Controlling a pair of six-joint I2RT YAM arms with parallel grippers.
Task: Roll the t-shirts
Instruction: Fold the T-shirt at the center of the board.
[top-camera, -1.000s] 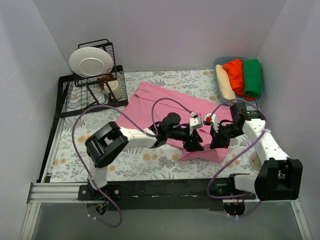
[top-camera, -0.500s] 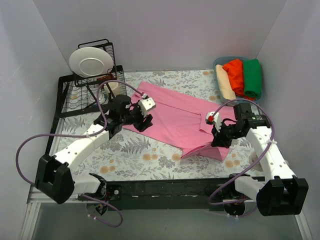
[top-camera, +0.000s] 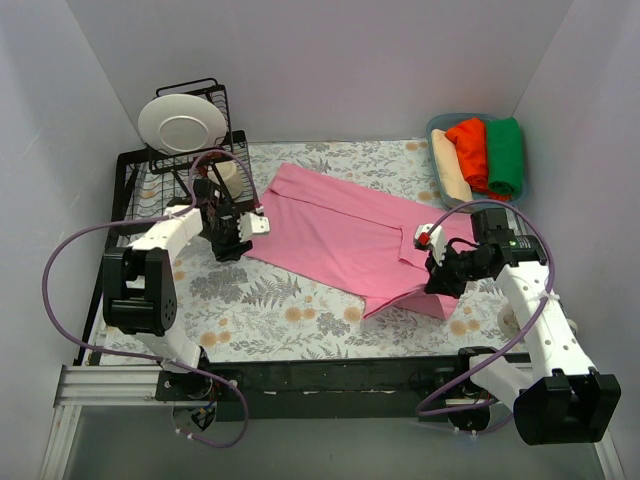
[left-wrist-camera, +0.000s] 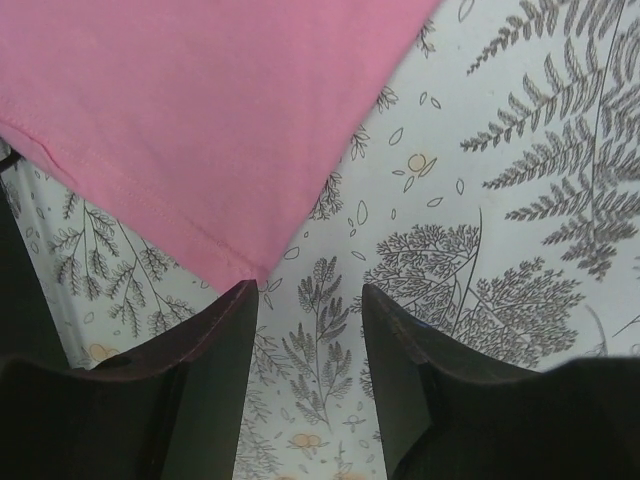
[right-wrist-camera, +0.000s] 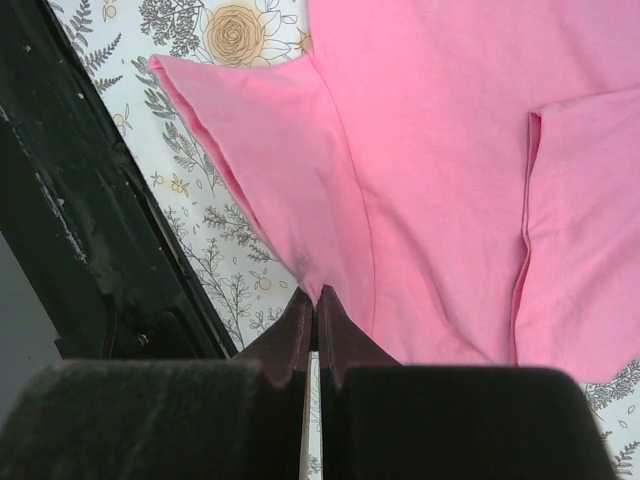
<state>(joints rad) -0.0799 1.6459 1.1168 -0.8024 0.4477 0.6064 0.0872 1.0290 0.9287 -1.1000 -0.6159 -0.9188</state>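
1. I see the pink t-shirt spread flat on the fern-print table cover. Its long axis runs diagonally from the far left by the dish rack to the near right.
2. The stitched hem end points at the rack. The end with a sleeve flap folded over points at my right arm.
3. My left gripper sits at the hem corner nearest the rack. On the left wrist camera its fingers are apart, and the corner of the shirt just meets the tip of one finger. Nothing is gripped.
4. My right gripper is at the near-right edge. On its wrist camera the fingers are pressed together, pinching pink cloth beside the sleeve seam.
5. The orange-red t-shirt, green t-shirt and cream t-shirt lie rolled side by side in a blue tub at the far right corner. Their long axes run roughly near to far.
6. A white plate stands upright in the rack.
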